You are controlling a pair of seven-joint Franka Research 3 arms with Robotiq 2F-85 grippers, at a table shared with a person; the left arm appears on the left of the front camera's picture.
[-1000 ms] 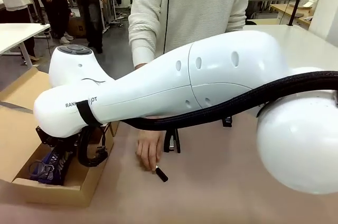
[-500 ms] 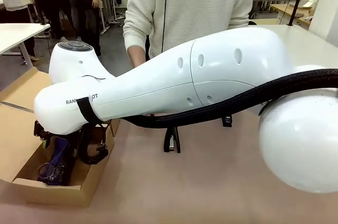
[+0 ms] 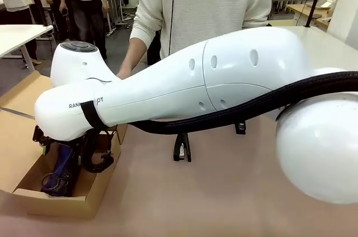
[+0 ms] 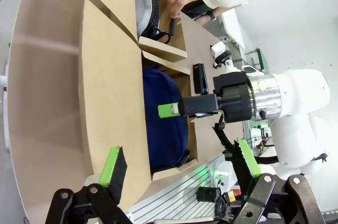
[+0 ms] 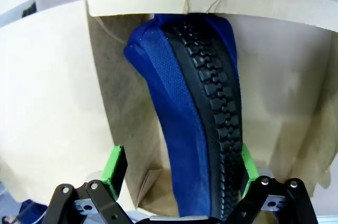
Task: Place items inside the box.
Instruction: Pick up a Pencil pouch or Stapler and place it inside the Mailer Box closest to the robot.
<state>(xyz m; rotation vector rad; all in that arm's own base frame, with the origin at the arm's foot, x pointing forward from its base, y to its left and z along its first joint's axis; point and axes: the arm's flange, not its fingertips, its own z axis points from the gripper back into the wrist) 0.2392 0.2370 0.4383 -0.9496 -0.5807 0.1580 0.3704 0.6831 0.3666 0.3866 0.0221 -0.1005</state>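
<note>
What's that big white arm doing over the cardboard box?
The robot's right gripper hangs open over the box. The blue pouch stands inside it between the fingers, with a gap on one side. The left gripper is open and empty. A black stapler lies on the table, not yet packed, and a person stands across it.

In the front view, small dark print (image 3: 85, 104) runs along the white right arm (image 3: 168, 89). "RAN" sits just left of the black strap (image 3: 91, 118) and "OT" just right of it (the strap covers the middle letters). A "K" may follow "RAN", but it is too small to be sure.
</note>
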